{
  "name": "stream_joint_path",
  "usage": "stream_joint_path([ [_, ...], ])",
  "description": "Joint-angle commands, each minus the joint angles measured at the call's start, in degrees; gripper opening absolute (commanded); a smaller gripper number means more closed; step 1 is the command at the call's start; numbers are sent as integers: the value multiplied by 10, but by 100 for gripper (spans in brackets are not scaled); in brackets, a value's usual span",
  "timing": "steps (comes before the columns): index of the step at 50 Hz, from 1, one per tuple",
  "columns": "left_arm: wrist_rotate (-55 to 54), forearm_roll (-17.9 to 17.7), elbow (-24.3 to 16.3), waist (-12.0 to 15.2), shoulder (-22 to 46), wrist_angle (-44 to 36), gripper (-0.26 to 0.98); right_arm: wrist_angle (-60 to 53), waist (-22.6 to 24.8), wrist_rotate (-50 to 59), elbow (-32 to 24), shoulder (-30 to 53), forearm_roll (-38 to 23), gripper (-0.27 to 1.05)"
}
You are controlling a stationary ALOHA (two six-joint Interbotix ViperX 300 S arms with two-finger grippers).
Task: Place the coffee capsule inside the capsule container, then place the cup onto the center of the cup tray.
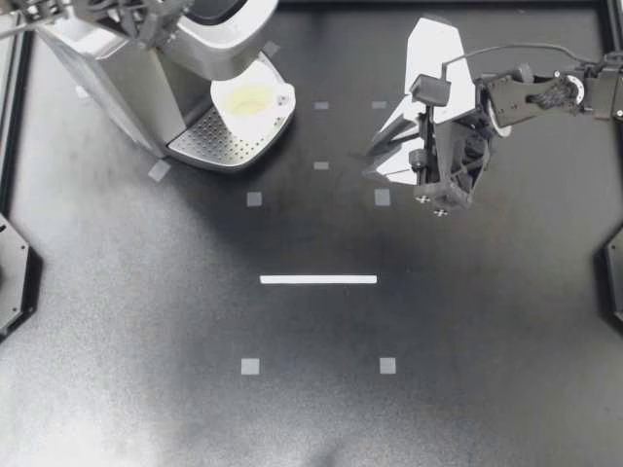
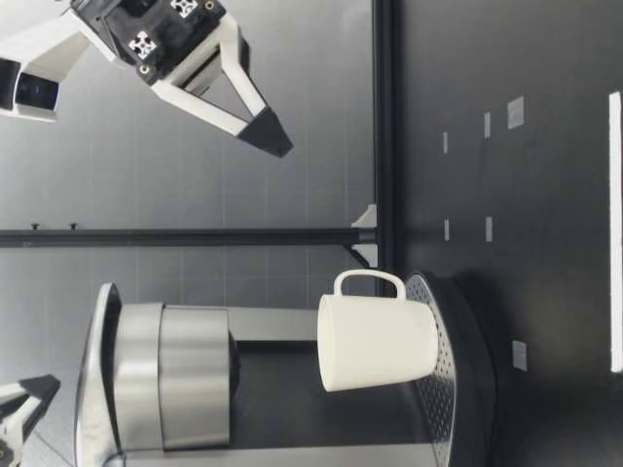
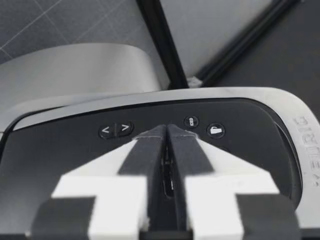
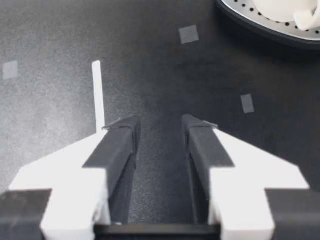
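Top view: white ceramic cup (image 1: 251, 100) stands on perforated metal cup tray (image 1: 209, 141) of silver coffee machine (image 1: 107, 68). Right gripper (image 1: 375, 163) spread, above black table (image 1: 311, 409). Left gripper (image 3: 167, 131) pressed together over dark lid (image 3: 75, 150).

Overhead view of the matte black worktop (image 1: 467, 370). A straight white tape strip (image 1: 318, 279) lies near its middle, with small grey tape squares (image 1: 250, 366) spaced around it. A silver and black coffee machine (image 1: 117, 78) stands at the far left corner, its perforated metal cup tray (image 1: 219, 144) facing the centre.
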Motion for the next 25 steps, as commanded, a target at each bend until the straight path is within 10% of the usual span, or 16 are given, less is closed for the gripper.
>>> stream_joint_path([
  [1,3,0,-20,3,2,4,13,-4,4,-3,-6,-11,3,41],
  [25,3,0,-11,13,7,9,13,-5,4,-4,-7,-11,2,41],
])
